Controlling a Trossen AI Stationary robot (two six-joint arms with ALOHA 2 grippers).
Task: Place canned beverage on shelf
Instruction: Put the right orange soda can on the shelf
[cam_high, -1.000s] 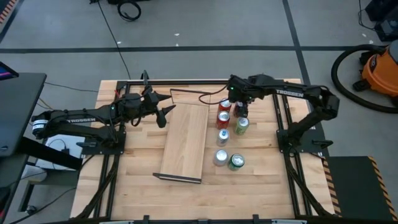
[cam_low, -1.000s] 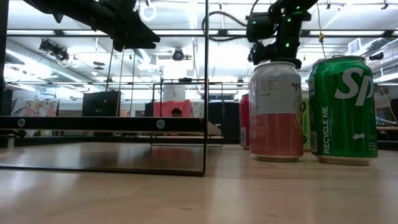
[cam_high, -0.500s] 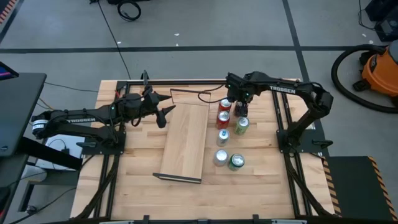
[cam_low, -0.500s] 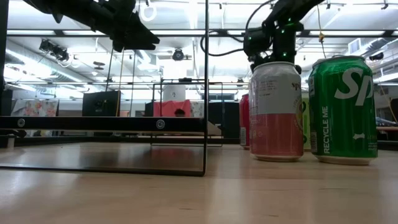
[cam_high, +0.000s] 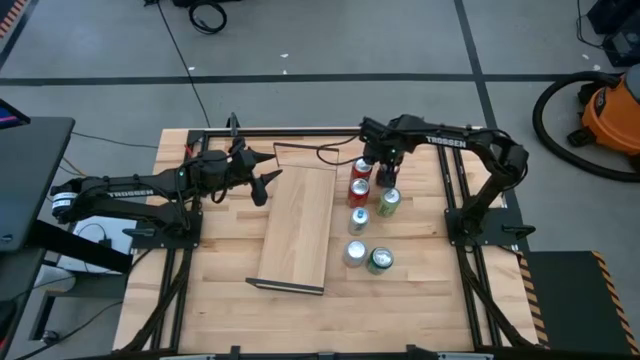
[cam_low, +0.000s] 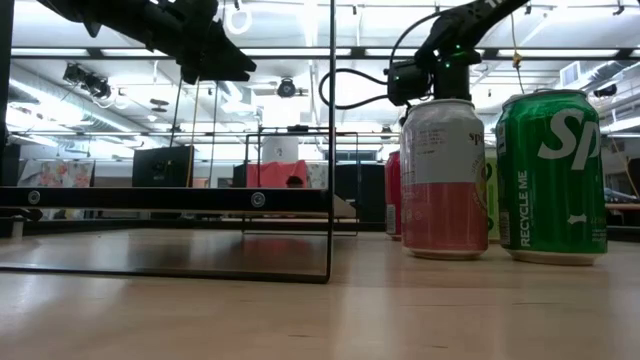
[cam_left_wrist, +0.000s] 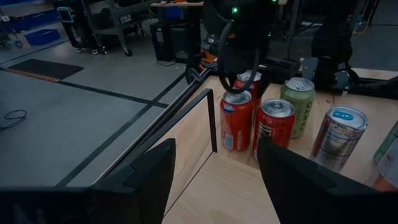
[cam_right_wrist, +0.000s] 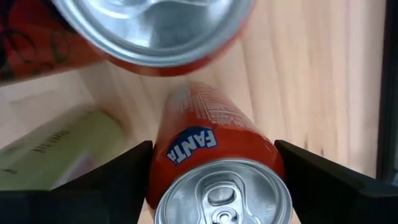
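Shut cans (cam_high: 362, 211) standing on the table (cam_high: 220, 250) beside the bare shelf (cam_high: 300, 225). Right gripper (cam_high: 379, 178) wide open around the orange Fanta can (cam_right_wrist: 211, 163), touching its sides. Left gripper (cam_high: 262, 184) open, holding nothing.

Left gripper (cam_left_wrist: 214, 177): two dark fingers (cam_left_wrist: 146, 174) spread apart in the foreground, nothing between them.
Shelf (cam_left_wrist: 217, 190): light-wood board with a thin dark rod frame (cam_left_wrist: 211, 118) at its end.
Cans, upright on the table (cam_left_wrist: 373, 115) beside the shelf: three red cans (cam_left_wrist: 237, 121) clustered, two green cans (cam_left_wrist: 298, 106), one silver can (cam_left_wrist: 339, 137) with a blue top, one pink-and-white can.
Right arm (cam_left_wrist: 239, 31): dark, green light lit, directly above the farthest red can.
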